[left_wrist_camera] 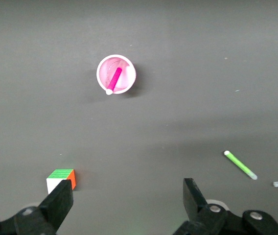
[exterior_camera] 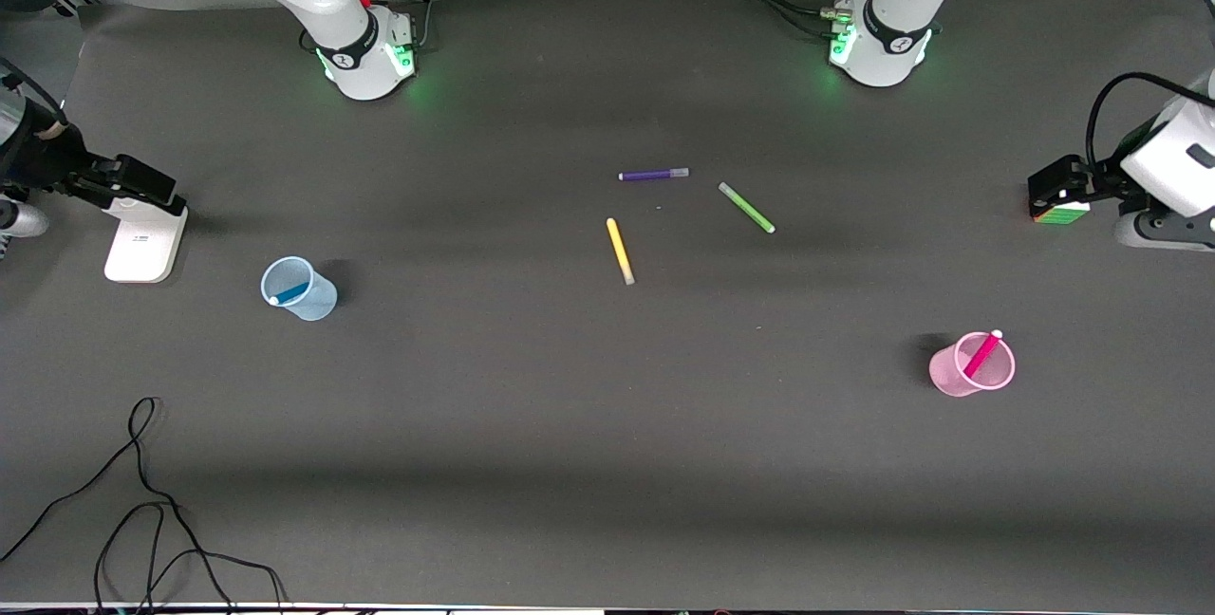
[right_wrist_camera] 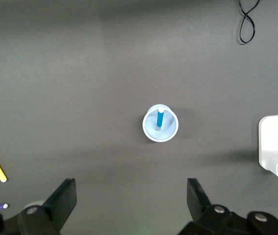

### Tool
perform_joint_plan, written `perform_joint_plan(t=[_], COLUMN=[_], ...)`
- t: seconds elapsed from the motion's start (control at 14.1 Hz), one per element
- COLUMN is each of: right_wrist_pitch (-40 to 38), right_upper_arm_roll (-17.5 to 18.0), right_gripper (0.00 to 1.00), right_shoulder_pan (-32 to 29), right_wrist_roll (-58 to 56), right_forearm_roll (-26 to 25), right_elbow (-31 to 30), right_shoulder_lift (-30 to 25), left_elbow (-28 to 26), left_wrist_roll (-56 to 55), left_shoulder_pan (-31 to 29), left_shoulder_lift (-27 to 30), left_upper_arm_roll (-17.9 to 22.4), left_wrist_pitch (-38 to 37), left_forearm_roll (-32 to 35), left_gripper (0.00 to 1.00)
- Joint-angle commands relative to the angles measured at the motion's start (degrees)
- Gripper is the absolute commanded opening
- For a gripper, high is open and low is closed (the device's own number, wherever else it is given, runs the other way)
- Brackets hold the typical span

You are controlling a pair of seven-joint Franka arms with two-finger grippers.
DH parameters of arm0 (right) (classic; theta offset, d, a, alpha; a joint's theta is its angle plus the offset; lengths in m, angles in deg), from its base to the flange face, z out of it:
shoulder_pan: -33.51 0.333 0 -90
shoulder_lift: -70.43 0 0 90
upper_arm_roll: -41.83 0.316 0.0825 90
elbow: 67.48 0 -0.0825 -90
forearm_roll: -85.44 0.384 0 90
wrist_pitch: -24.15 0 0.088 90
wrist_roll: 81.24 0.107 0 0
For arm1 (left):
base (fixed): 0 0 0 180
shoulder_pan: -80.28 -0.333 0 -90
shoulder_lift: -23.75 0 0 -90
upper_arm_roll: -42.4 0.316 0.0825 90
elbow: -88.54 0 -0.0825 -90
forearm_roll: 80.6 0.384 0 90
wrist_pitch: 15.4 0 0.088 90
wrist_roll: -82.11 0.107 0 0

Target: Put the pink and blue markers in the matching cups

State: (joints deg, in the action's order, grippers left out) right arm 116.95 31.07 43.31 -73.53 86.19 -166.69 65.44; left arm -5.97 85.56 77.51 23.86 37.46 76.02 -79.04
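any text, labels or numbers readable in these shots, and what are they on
No text can be read.
White stand at the right arm's end of the table: small dark print, too small to read.
Black bands on the arm bases: a white mark, not legible.
Markers, cups, colour cube: no lettering visible.

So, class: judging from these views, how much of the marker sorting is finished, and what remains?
Both placements look done: the pink marker stands in the pink cup and the blue marker lies in the blue cup. Nothing is in hand: the left gripper and right gripper are open and empty, each above the table. The purple, yellow and green pens lie mid-table, outside the task. Nothing visible remains.
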Motion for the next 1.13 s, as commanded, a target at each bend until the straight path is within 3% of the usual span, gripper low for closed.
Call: perform_joint_plan(t=[0.0, 0.5, 1.06], right_wrist_pitch=[-1.75, -3.07, -3.25], right_upper_arm_roll=[5.56, 5.75, 5.84], right_gripper=[1.0, 1.0, 1.0], right_shoulder_pan=[-4.95, -5.14, -6.01], right_wrist_roll=[-1.73, -3.22, -3.49], right_forearm_roll=[0.66, -1.62, -0.83], right_elbow=[0.77, 4.28, 4.38], right_shoulder_lift=[0.07, -0.37, -0.37], left_elbow=[2.13, 2.14, 2.05], left_wrist_roll=[-1.85, -2.13, -1.51], left_shoulder_pan=[0.31, 0.31, 0.4], left_shoulder_lift=[0.33, 0.25, -0.28], left_upper_arm_roll=[0.38, 0.38, 0.38], left_wrist_pitch=[-3.25, -3.79, -4.05], left_forearm_roll=[-2.09, -2.0, -1.65], left_gripper=[1.0, 1.0, 1.0])
